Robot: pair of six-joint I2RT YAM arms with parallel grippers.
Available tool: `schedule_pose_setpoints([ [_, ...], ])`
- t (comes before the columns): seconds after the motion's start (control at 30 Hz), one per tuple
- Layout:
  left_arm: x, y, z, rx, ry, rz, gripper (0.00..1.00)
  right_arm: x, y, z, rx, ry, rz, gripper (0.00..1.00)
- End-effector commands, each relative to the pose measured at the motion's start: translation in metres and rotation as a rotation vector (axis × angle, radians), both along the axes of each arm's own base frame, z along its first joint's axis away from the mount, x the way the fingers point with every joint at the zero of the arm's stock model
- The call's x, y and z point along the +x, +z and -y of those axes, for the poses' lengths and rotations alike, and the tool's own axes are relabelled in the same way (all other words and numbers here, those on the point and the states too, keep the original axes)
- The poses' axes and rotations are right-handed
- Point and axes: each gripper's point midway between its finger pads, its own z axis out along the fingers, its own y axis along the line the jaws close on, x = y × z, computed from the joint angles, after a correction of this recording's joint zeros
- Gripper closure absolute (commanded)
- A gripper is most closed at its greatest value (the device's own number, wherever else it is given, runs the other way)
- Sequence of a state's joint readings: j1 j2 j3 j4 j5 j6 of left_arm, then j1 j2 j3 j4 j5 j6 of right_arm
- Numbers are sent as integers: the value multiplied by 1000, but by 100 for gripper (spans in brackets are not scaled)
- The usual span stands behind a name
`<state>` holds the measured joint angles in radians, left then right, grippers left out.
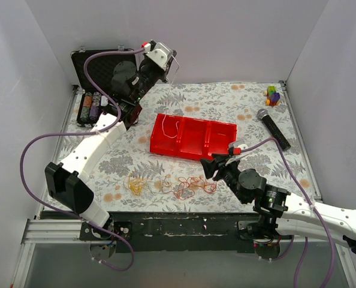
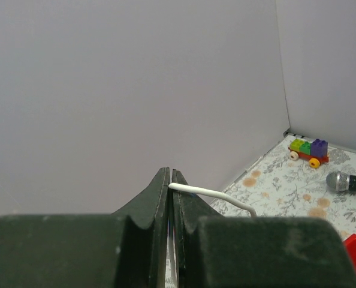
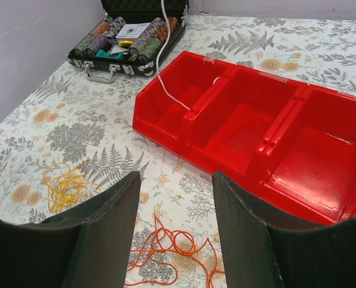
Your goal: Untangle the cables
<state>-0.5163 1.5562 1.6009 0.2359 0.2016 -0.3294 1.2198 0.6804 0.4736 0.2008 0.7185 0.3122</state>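
Observation:
My left gripper [image 1: 169, 59] is raised high at the back, shut on a thin white cable [image 1: 166, 123]. The cable hangs down into the left compartment of the red tray [image 1: 193, 155]. In the left wrist view the closed jaws [image 2: 170, 177] pinch the white cable [image 2: 214, 194] at their tips. My right gripper [image 1: 209, 165] is open and empty, well above the mat in front of the tray. Orange and red cables [image 1: 193, 186] lie tangled below it, and they also show in the right wrist view [image 3: 178, 246]. A yellow clump [image 1: 136, 186] lies to the left, seen too in the right wrist view [image 3: 64, 186].
An open black case of poker chips [image 1: 97, 105] stands at the back left. A microphone [image 1: 274, 126] and a toy brick car [image 1: 274, 95] lie at the back right. The tray's middle and right compartments hold nothing. Walls close in the sides and back.

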Motion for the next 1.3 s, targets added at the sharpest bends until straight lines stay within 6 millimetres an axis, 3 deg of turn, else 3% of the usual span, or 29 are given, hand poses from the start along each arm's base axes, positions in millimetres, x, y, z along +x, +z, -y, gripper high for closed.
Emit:
schedule_pose_setpoints([
  [0.0,10,-25,3,13,15,-74,100,2,2,3,35,-17,3,40],
  [0.43,47,-130,13,119,70,-262,100,5,-1,9,32,-39,0,40],
  [0.6,44,-168,19,179,35,-323,100,8,-2,13,26,-53,-3,39],
  [0.8,33,-209,9,280,46,-313,100,11,-1,15,23,-51,-4,38],
  [0.9,30,-221,2,320,61,-293,100,13,-1,16,20,-51,-8,38],
  [1.17,28,-205,-29,235,128,-286,100,13,-8,15,11,-45,-26,38],
  [1.27,23,-211,-37,250,148,-294,100,13,-8,14,13,-42,-30,38],
])
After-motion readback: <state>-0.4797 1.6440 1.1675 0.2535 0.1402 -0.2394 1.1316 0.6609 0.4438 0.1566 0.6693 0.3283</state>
